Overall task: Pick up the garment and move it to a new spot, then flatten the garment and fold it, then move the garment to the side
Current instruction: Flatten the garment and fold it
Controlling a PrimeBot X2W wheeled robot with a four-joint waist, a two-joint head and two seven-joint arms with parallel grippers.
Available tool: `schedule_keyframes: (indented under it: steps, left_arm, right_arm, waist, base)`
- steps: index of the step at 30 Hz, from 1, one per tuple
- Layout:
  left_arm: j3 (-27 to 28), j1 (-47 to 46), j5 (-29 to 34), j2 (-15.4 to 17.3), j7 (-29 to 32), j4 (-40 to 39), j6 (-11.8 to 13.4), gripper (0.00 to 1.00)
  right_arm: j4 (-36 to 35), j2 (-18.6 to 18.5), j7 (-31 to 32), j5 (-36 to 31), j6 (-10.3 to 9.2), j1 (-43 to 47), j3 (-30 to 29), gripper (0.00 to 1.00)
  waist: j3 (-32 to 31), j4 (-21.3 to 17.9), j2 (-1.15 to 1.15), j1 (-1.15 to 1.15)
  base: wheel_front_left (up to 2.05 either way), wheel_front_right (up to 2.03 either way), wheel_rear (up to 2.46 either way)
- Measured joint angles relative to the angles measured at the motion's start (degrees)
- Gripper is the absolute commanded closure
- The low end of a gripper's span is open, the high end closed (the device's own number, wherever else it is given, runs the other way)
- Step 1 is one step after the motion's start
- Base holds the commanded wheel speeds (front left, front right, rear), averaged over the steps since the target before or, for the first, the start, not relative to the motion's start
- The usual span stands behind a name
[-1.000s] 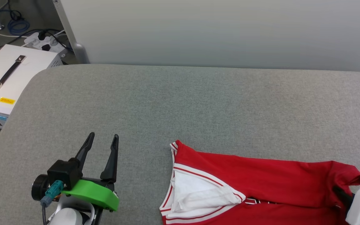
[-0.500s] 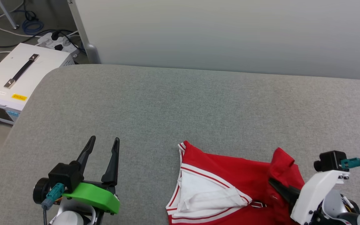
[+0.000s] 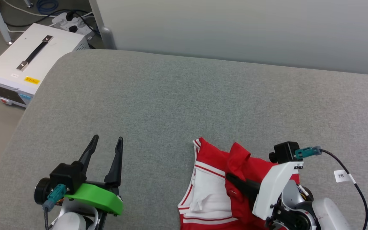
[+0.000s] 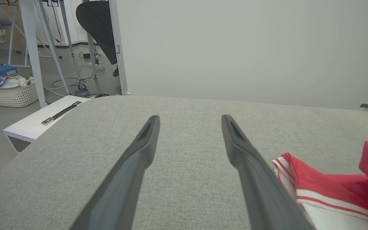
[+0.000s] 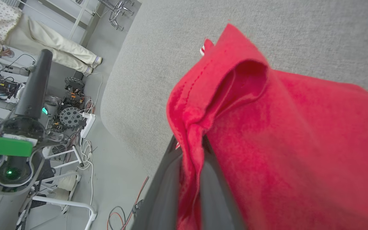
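Note:
The garment, a red jersey with some white fabric and red-white striped trim, lies bunched at the near edge of the grey table. My right gripper is shut on a red edge of the garment and holds it lifted and folded back over the rest; the cloth is pinched between the fingers. My left gripper stands open over bare table to the left of the garment, nothing between its fingers. The garment's striped corner lies just right of the left gripper. The lettering is hidden.
A white box with a black handle sits on the floor off the table's far left corner, with a power strip and cables behind it. A pale wall panel runs along the far edge. A person's legs show beyond the table.
The camera has swung left and down. My right gripper has carried the garment's red edge leftward over the shirt, bunching it up. The left gripper has kept still and open.

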Motion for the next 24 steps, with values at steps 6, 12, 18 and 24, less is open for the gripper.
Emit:
schedule_keyframes:
  steps: [6, 12, 18, 24]
  left_arm:
    - [-0.03, -0.06, 0.0, -0.04, 0.0, 0.12, 0.0, 0.0]
    - [-0.24, -0.31, -0.02, -0.38, 0.0, 0.37, 0.0, 0.0]
    - [-0.69, -0.35, -0.04, -0.68, 0.0, 0.96, 0.0, 0.0]
    - [-1.02, -0.35, -0.05, -0.67, 0.0, 1.05, 0.0, 0.0]
  right_arm:
    - [6.13, -0.04, -3.92, -0.03, -0.03, -2.79, 3.33, 1.0]
    - [10.47, -0.09, -7.1, 0.67, -0.05, -4.91, 6.92, 0.0]
    - [10.67, 0.11, -8.16, 5.6, -0.04, -6.73, 11.17, 0.0]
    - [10.46, 0.11, -8.78, 4.8, -0.04, -8.73, 8.99, 0.0]
  waist:
    - [0.78, 1.24, 0.0, 0.0]
    - [1.12, 1.94, 0.0, 0.0]
    - [0.59, 1.92, 0.0, 0.0]
    - [-0.4, 1.06, 0.0, 0.0]
  base:
    - [0.0, 0.0, 0.0]
    - [0.0, 0.0, 0.0]
    - [0.0, 0.0, 0.0]
    - [0.0, 0.0, 0.0]
